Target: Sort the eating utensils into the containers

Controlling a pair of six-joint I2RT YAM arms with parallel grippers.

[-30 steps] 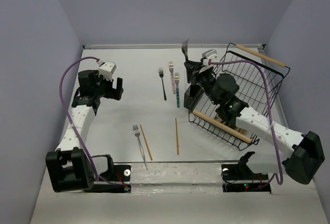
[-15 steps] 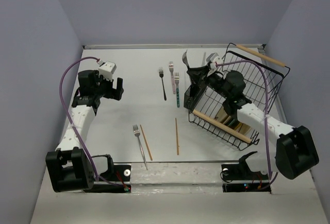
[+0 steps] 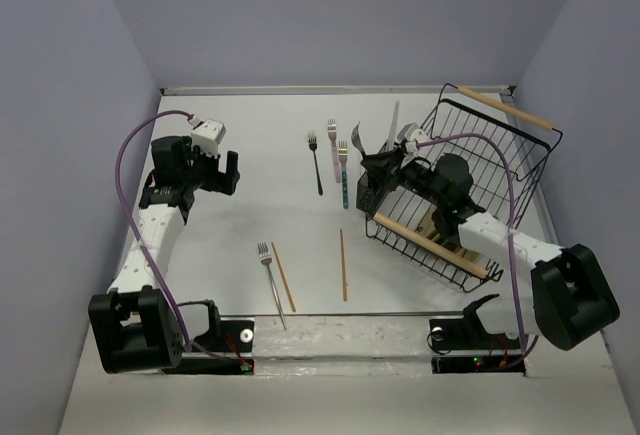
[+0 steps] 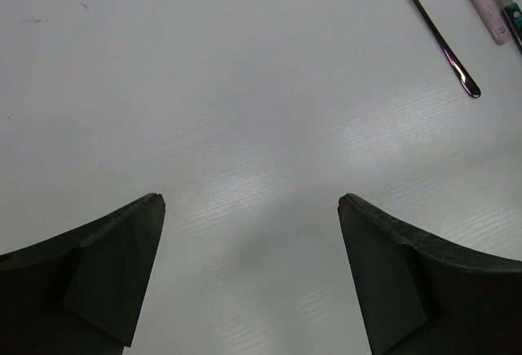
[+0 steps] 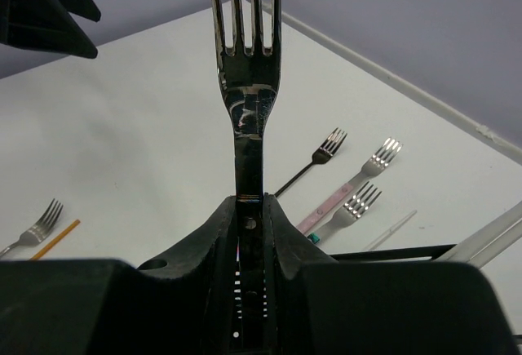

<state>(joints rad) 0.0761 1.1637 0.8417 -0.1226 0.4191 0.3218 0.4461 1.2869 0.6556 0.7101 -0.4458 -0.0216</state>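
My right gripper (image 3: 373, 158) is shut on a dark metal fork (image 3: 358, 137) and holds it upright, tines up, right over the small black cutlery holder (image 3: 374, 193). In the right wrist view the fork (image 5: 247, 61) rises from between the shut fingers of the right gripper (image 5: 251, 204). A pale chopstick (image 3: 393, 125) stands by the holder. A black fork (image 3: 316, 162), a pink fork (image 3: 333, 147) and a teal fork (image 3: 343, 177) lie mid-table. A silver fork (image 3: 270, 277) and two brown chopsticks (image 3: 284, 276) (image 3: 343, 265) lie nearer. My left gripper (image 3: 216, 171) is open and empty over bare table.
The big black wire rack (image 3: 478, 187) with wooden handles stands tilted at the right, against the holder, with my right arm reaching across it. The left wrist view shows the black fork's handle (image 4: 436, 38) and the pink handle (image 4: 479, 2) at its top right.
My right gripper has lowered the upright fork toward the cutlery holder and the arm has shifted over the rack. The left arm has not moved.
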